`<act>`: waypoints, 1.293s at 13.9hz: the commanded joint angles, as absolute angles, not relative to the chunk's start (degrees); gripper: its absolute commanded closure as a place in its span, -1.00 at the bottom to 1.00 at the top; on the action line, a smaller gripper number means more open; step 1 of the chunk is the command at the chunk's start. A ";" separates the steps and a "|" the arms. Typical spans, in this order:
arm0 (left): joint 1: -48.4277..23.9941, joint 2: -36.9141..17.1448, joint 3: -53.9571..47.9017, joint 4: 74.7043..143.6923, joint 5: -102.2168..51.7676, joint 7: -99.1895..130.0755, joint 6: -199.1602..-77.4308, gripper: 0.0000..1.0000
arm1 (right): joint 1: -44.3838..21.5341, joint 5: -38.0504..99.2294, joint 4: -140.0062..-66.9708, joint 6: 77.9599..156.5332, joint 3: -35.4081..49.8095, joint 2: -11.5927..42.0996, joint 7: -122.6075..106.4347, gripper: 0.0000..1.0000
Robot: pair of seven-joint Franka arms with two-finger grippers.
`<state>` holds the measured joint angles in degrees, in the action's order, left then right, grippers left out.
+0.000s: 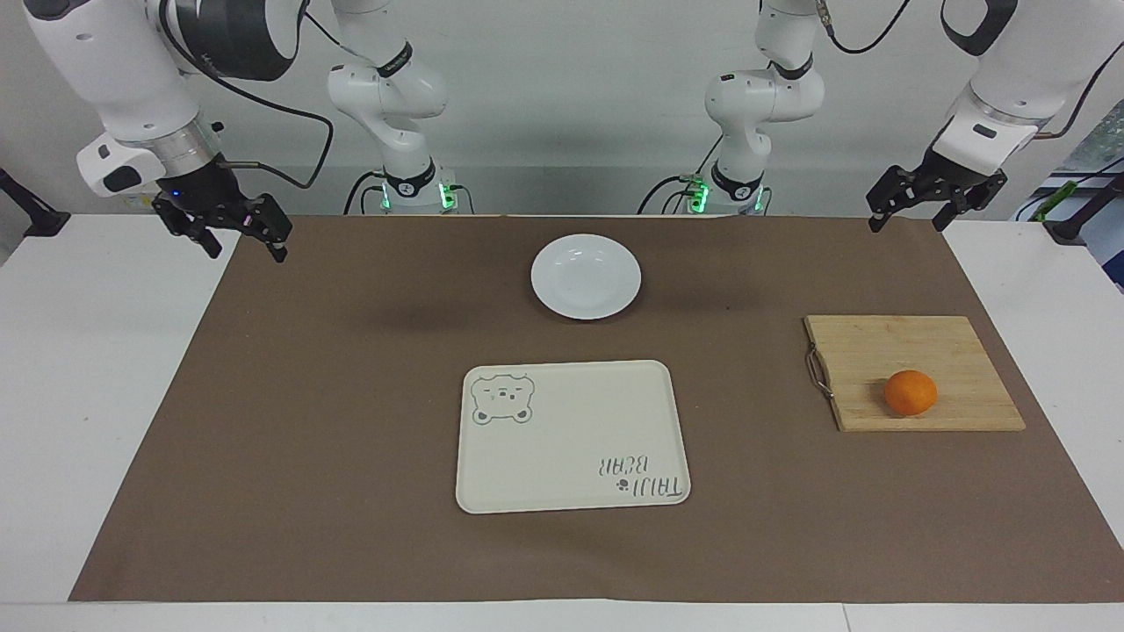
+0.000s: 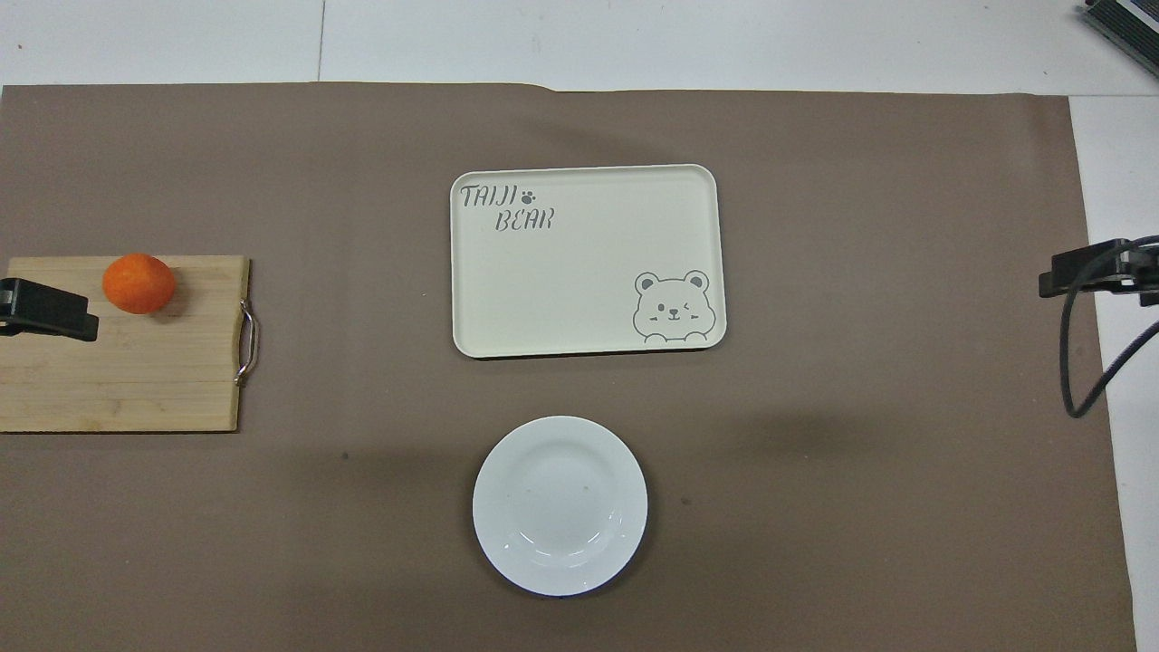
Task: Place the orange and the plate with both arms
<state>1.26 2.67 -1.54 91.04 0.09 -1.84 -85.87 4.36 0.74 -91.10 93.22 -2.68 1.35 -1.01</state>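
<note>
White worktop (image 1: pixel 88 369), brown mat (image 1: pixel 351 351) across most of it, pale wall at the robots' end. We logged four things on the mat.

We saw the plate (image 1: pixel 586 276) flat near the middle, on the side closest to the robots, nothing on it. We saw the cream tray (image 1: pixel 572 436) (bear print in one corner, lettering in the corner diagonal to it) farther from the robots than the plate, well apart from it, also bare. Toward the left arm's end, we found a wooden cutting board (image 1: pixel 913 351) with a metal handle (image 1: pixel 817 370) on the edge that faced the tray. The orange (image 1: pixel 910 392) sat on that board, on the part farther from the robots, well apart from both plate and tray.

We had the left gripper (image 1: pixel 908 213) raised over the cutting board at its own end of the mat; fingers released, holding nothing. From overhead, its tip (image 2: pixel 45 310) overlapped the board just beside the orange, but the facing view showed it well above and clear of both.

We had the right gripper (image 1: pixel 237 239) raised over the mat's edge at the right arm's end, fingers spread, nothing between them. We saw a black cable (image 2: pixel 1082 362) looped down beside it in the overhead view.

Neither gripper touched anything.
</note>
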 commanded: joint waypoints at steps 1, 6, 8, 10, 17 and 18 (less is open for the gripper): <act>2.20 3.16 -2.11 90.97 -0.53 -1.67 -86.13 -1.00 | 4.92 0.53 -91.41 92.81 -1.93 0.97 0.18 -1.00; 2.20 3.08 -2.11 90.97 -0.53 -1.67 -86.13 -1.00 | 4.92 0.53 -91.41 92.81 -1.93 0.97 0.18 -1.00; 2.20 3.08 -2.11 90.97 -0.53 -1.32 -86.13 -1.00 | 4.92 0.53 -91.41 92.81 -1.93 0.97 0.18 -1.00; 1.59 3.08 -2.20 90.97 -0.70 -1.67 -86.05 -1.00 | 4.92 0.53 -91.41 92.81 -1.93 1.05 0.18 -1.00; 2.20 3.34 -1.67 91.58 -0.79 -2.29 -88.67 -1.00 | 4.92 0.53 -91.41 92.81 -1.93 1.05 0.18 -1.00; 2.28 3.25 -1.67 91.58 -0.79 -2.37 -89.03 -1.00 | 4.92 0.53 -91.41 92.81 -1.93 0.97 0.18 -1.00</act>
